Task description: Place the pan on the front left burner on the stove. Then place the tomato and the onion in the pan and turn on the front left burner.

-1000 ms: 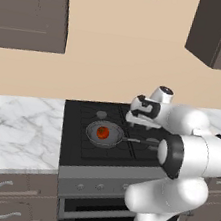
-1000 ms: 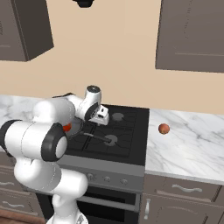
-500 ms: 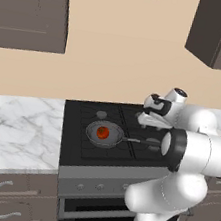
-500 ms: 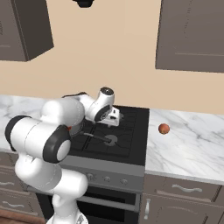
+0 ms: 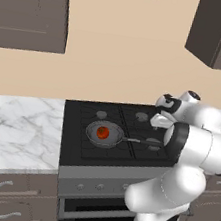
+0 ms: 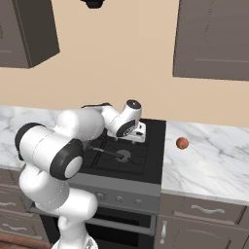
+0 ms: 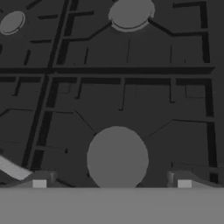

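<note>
pan (image 5: 104, 134) on front left burner, tomato (image 5: 103, 132) inside | onion (image 6: 182, 143) on tabletop (image 6: 209, 165) | fingers (image 7: 39, 181) spread, empty, over stove (image 6: 141, 160)

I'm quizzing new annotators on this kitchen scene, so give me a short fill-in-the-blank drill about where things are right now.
1. The tomato lies inside the ____.
2. The pan sits on the front ____ burner of the stove.
3. The onion rests on the marble ____ to the right of the stove.
4. The gripper hangs over the stove with ____ between its fingers.

Missing words: pan; left; counter; nothing
</note>
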Available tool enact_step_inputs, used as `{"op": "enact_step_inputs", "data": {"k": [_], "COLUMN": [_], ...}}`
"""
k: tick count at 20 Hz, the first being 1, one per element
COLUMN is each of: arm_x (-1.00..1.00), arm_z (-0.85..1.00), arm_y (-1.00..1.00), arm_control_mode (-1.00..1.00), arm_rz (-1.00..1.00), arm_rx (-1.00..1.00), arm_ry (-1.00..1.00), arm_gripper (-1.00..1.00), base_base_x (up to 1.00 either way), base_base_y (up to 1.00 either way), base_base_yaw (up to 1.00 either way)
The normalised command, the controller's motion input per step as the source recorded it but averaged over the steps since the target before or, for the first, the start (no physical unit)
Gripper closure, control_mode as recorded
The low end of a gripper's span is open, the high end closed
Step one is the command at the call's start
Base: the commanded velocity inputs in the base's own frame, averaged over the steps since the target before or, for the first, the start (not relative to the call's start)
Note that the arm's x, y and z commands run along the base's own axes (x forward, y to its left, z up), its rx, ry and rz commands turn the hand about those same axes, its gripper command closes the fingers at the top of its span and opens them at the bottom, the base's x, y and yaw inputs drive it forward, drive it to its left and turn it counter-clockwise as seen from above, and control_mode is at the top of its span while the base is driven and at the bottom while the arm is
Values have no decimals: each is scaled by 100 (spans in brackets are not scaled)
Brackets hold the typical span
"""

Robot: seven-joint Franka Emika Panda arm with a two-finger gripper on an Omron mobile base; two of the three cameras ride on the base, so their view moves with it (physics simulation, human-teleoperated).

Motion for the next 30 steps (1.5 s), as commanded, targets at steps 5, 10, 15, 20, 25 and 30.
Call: {"op": "enact_step_inputs", "data": {"k": [5, 10, 15, 20, 25, 30], "arm_x": [1, 0, 1, 4, 26, 21], "arm_z": [-12, -5, -2, 0, 0, 0], "arm_y": [-48, -49, -46, -43, -35, -40], "arm_control_mode": [-100, -100, -100, -100, -100, -100], "arm_rz": [1, 1, 1, 1, 1, 0], "arm_rx": [0, 0, 0, 0, 0, 0], "arm_ry": [0, 0, 0, 0, 0, 0], "arm_gripper": [-100, -100, -100, -100, -100, -100], "base_base_x": [0, 0, 0, 0, 0, 0], "base_base_y": [0, 0, 0, 0, 0, 0], "base_base_yaw": [0, 0, 0, 0, 0, 0]}}
